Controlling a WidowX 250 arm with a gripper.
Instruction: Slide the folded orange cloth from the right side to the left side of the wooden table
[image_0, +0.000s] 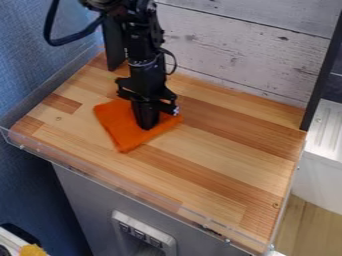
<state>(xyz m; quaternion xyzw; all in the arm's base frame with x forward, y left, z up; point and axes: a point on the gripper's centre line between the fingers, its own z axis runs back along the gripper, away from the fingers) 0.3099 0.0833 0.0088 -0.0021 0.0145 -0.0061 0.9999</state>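
Cloth (121, 127) lies on the wood top (220, 150), right under the gripper (147, 125), with more showing to its left in view; if that is open or shut, I cannot tell.

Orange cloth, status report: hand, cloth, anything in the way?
Hand down at orange cloth, grip unconfirmed. Cloth spread on wooden tabletop, partly hidden behind hand. See-through lip along near edge, off the cloth.

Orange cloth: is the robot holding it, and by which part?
Whether it is held cannot be told: the gripper is down on the orange cloth, just right of its middle in the picture.
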